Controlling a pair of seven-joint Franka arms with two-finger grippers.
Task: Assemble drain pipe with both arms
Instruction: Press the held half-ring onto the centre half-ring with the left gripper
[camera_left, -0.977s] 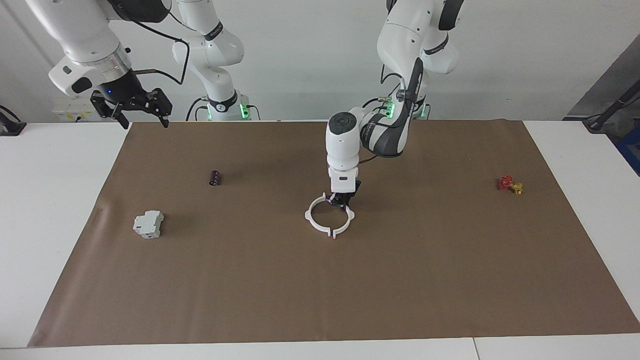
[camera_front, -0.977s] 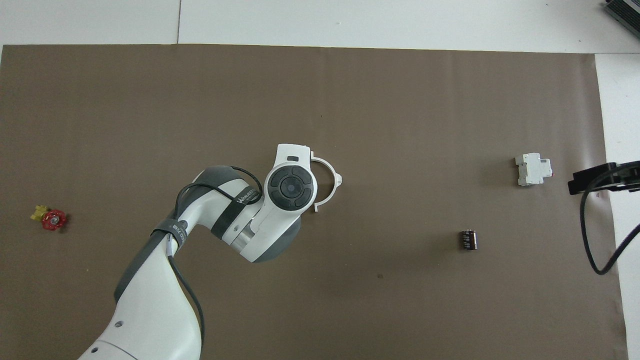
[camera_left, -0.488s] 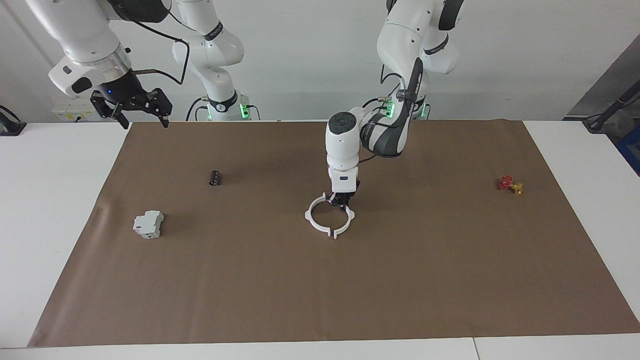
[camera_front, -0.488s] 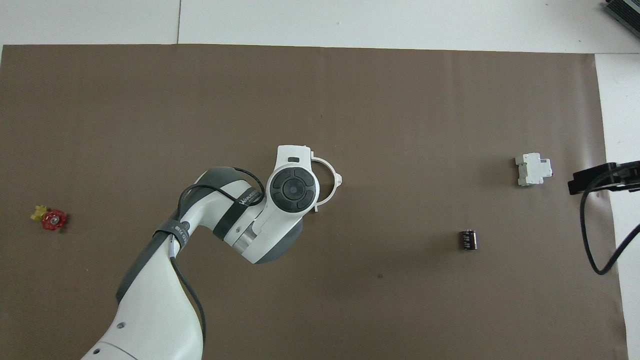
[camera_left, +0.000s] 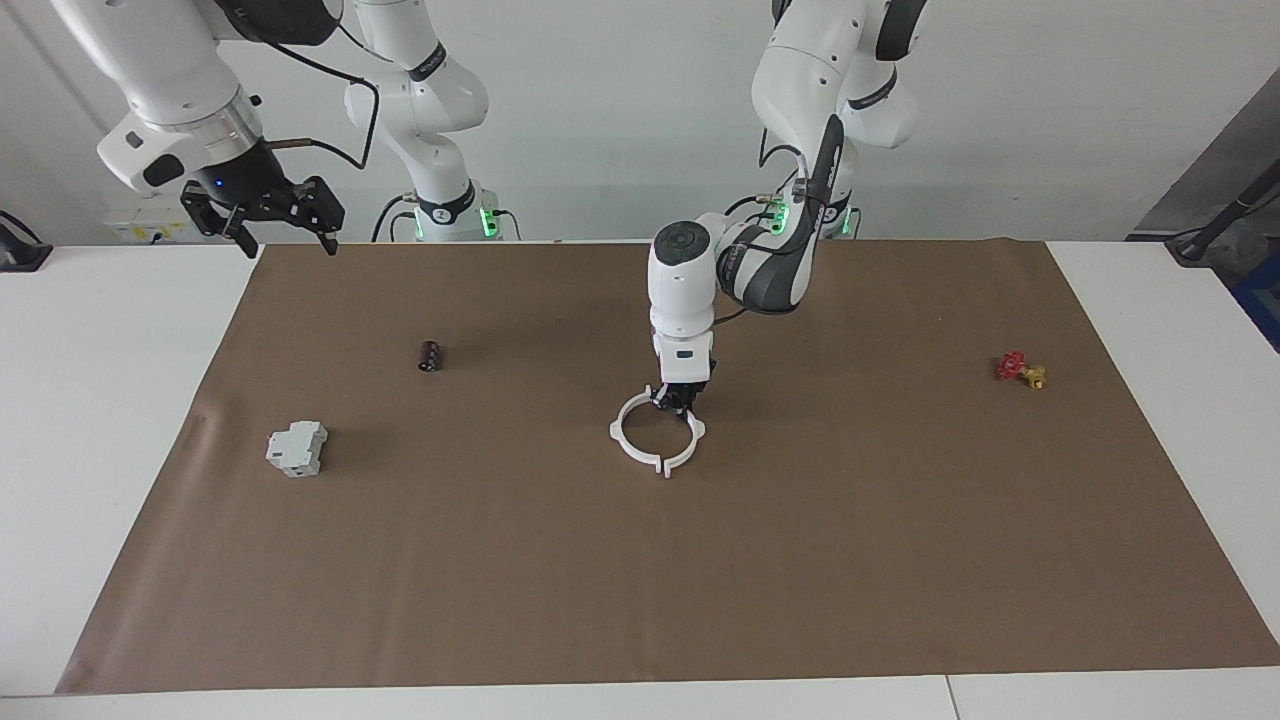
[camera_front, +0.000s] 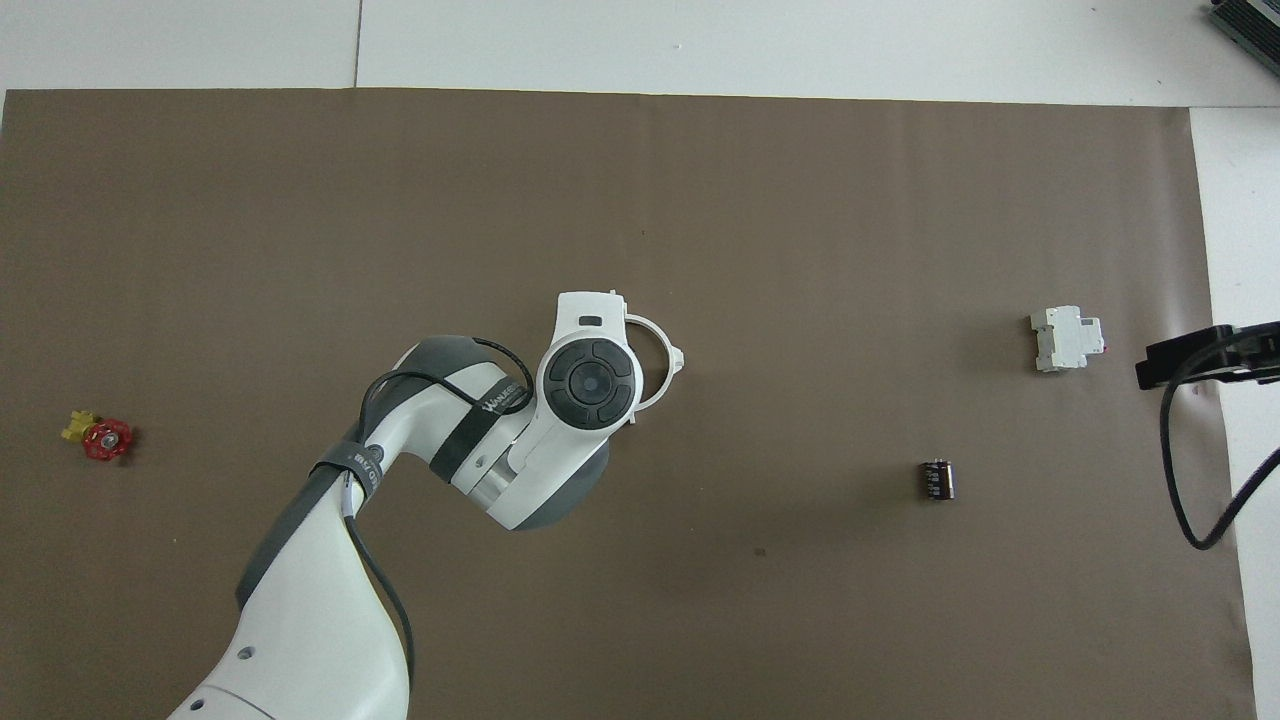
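1. Surface (camera_left: 120, 480): white, w/ brown paper sheet (camera_left: 800, 560) covering most of frame.

2. Left arm (camera_left: 790, 250): enters from upper right of centre in facing view, wrist bent down to frame centre. Left end effector (camera_left: 678, 402): tips together, clamped on the rim of the drain pipe at the ring's upper edge.

3. Right arm (camera_left: 170, 90): upper left of facing view, waiting. Right end effector (camera_left: 262, 215): raised over the sheet's upper-left corner, fingers apart, holding nothing.

4. Drain pipe (camera_left: 640, 455): two thin white half-rings w/ small tabs, lying as a ring at frame centre on the sheet; a narrow gap shows at the lower joint. In overhead view only one arc (camera_front: 665, 365) shows, the rest hidden under the wrist. Est. handling: v. light, thin-walled, prob. flexes when squeezed, smooth so may slide on paper. Best hold: pinch across the rim mid-arc, away from tabs, so the ends stay free to mate.

5. Grey-white boxy block (camera_left: 297, 448): centre left.

6. Red-and-yellow valve-like part (camera_left: 1020, 369): centre right.

7. Small black cylinder (camera_left: 430, 355): left of centre, above the block.
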